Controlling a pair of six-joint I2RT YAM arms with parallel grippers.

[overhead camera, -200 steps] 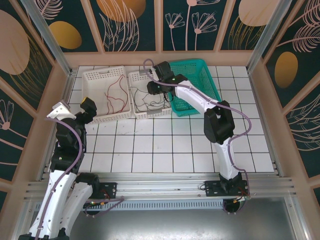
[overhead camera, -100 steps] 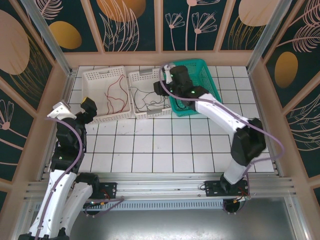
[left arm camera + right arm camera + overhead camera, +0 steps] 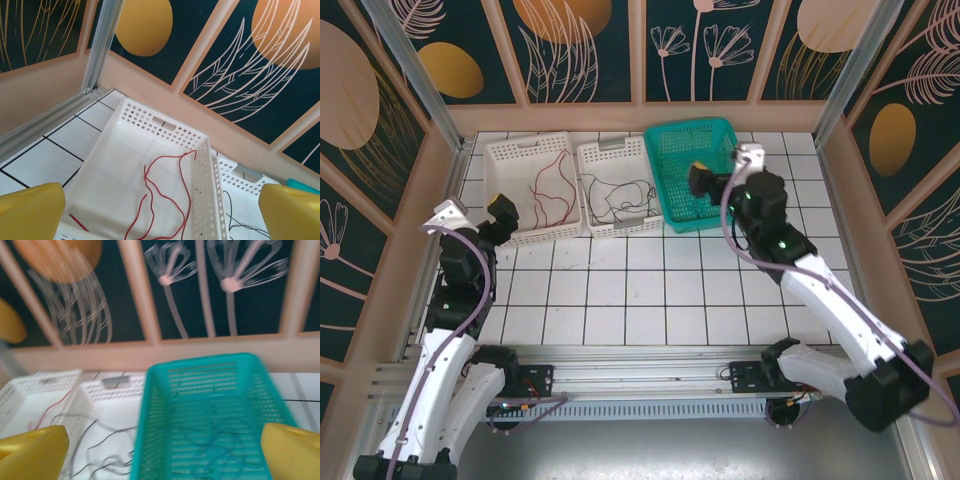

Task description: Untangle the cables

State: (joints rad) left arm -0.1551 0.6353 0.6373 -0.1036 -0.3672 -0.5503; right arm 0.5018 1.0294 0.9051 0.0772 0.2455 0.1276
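Thin red wires (image 3: 552,188) in white perforated plastic basket (image 3: 525,143) at 11 o'clock; thin black wires (image 3: 617,195) in second white perforated basket (image 3: 610,150); dark blue wires (image 3: 210,440) in teal mesh basket (image 3: 695,128) at 12. White-tiled table (image 3: 650,290), dark grout grid.

- white basket (image 3: 505,150): just ahead of left claw (image 3: 498,208).
- second white basket (image 3: 610,148): just beside the first, left of right claw (image 3: 703,172).
- teal basket (image 3: 690,127): under and ahead of right claw.
- tiled table (image 3: 650,290): beneath both claws.
- patterned wall panels (image 3: 700,50): beyond baskets, ahead of both claws.
- metal rail (image 3: 650,360): well behind both claws.
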